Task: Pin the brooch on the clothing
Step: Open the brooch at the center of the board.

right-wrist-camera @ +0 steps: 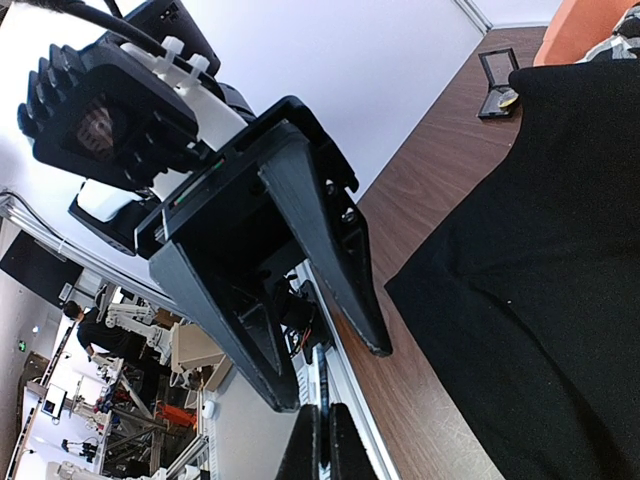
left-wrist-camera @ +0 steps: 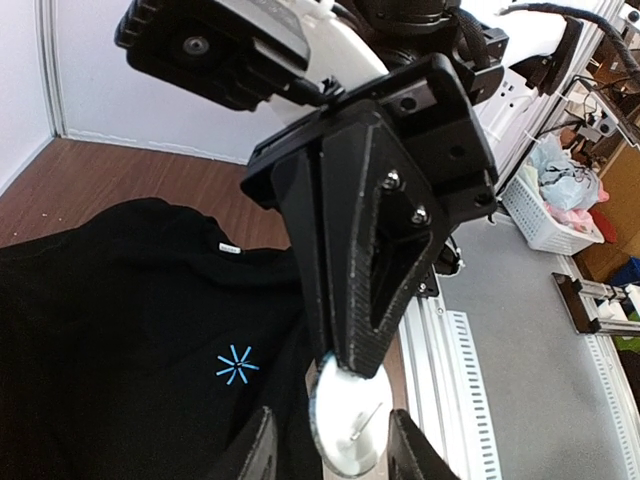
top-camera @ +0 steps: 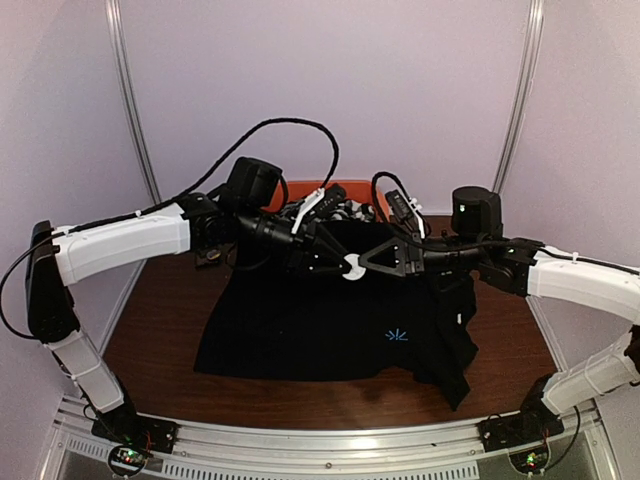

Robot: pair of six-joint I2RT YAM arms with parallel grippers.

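From above, the orange bin at upper centre is mostly hidden behind both arms. The collar end of the large black shirt lies under them. A small dark object on the brown desk is too small to identify.

In the left wrist view, the left hand's fingers run off the bottom edge. The right hand's tip covers the white round brooch's upper rim.

In the right wrist view, its pressed-together fingers are cut off at the bottom, with the brooch edge-on just above them. The room at lower left is blurred.
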